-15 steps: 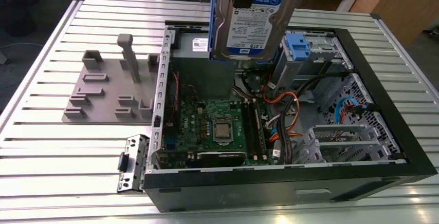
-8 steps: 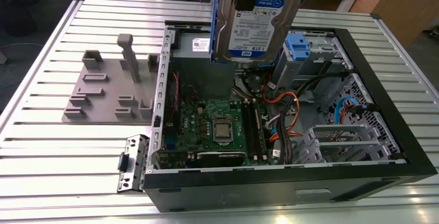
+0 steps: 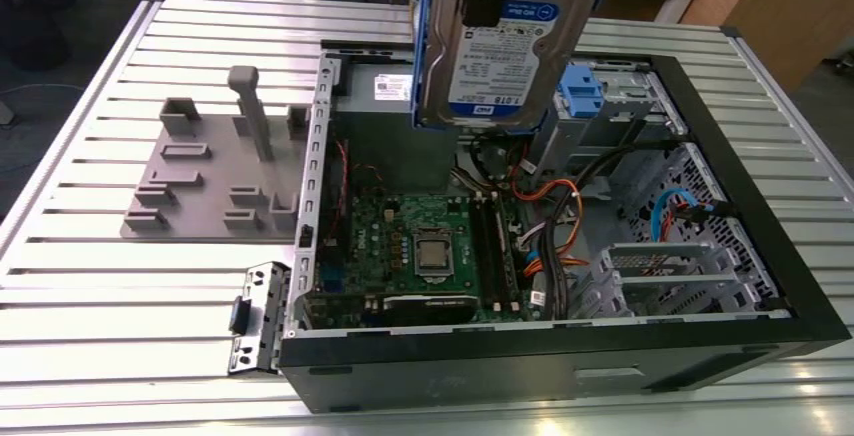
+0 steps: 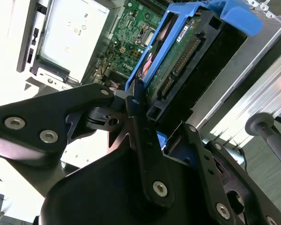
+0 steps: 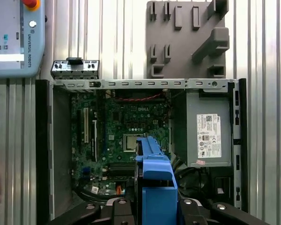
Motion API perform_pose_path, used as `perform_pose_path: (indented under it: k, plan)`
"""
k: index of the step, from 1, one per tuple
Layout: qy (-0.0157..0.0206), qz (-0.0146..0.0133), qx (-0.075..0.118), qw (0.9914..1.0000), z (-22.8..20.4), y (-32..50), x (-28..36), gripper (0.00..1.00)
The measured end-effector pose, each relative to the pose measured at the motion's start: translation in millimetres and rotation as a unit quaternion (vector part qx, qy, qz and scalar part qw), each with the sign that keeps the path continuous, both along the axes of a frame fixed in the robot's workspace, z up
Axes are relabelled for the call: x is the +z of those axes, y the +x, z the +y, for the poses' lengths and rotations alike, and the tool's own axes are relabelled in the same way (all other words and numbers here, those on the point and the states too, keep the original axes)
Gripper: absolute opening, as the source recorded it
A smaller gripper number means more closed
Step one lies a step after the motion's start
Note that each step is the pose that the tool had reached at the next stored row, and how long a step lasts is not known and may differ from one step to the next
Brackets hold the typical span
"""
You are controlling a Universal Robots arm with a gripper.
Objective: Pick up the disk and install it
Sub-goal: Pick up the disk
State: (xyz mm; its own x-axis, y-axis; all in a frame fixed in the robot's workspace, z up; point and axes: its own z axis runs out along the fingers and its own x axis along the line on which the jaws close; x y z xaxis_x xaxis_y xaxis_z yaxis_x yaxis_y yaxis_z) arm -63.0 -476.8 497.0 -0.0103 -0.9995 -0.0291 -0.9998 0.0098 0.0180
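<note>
Disk [image 3: 501, 51] is clamped by its flat faces between the fingers [image 4: 136, 105] of the gripper [image 4: 157, 117] and hangs upright beneath it. It is held clear above the open computer case [image 3: 754, 226]. The motherboard [image 5: 124, 136] lies directly below the gripper, with the power supply [image 5: 208, 133] beside it.

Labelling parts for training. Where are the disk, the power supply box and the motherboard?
the disk [image 3: 501, 56]: exterior view, on its label.
the power supply box [image 5: 209, 136]: first wrist view, on its white sticker.
the motherboard [image 3: 434, 253]: exterior view, on its processor socket.
</note>
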Motion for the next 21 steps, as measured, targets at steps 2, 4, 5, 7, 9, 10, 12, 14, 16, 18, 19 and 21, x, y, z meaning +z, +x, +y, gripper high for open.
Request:
perform_pose_path:
  k: [2, 4, 5, 7, 9, 10, 12, 14, 16, 18, 19, 21]
  plan:
    - [0.0000, 0.0000, 0.000, 1.00000, -1.5, 0.6, 0.0, 0.36]
    - [0.0000, 0.0000, 0.000, 1.00000, -3.1, 1.3, 0.0, 0.36]
    - [0.0000, 0.0000, 0.000, 1.00000, -3.9, 1.6, 0.0, 0.36]
    - [0.0000, 0.0000, 0.000, 1.00000, -5.5, 2.2, 0.0, 0.36]
    - [0.0000, 0.0000, 0.000, 1.00000, -7.0, 2.9, 0.0, 0.36]
    - [0.0000, 0.0000, 0.000, 1.00000, -7.8, 3.3, 0.0, 0.36]
    - [0.0000, 0.0000, 0.000, 1.00000, -9.3, 3.9, 0.0, 0.36]
    - [0.0000, 0.0000, 0.000, 1.00000, -10.7, 4.6, 0.0, 0.36]
    - [0.0000, 0.0000, 0.000, 1.00000, -12.3, 5.2, -0.1, 0.36]
    - [0.0000, 0.0000, 0.000, 1.00000, -13.7, 5.8, -0.1, 0.36]
    - [0.0000, 0.0000, 0.000, 1.00000, -14.5, 6.1, -0.1, 0.36]
    - [0.0000, 0.0000, 0.000, 1.00000, -16.0, 6.6, -0.1, 0.36]
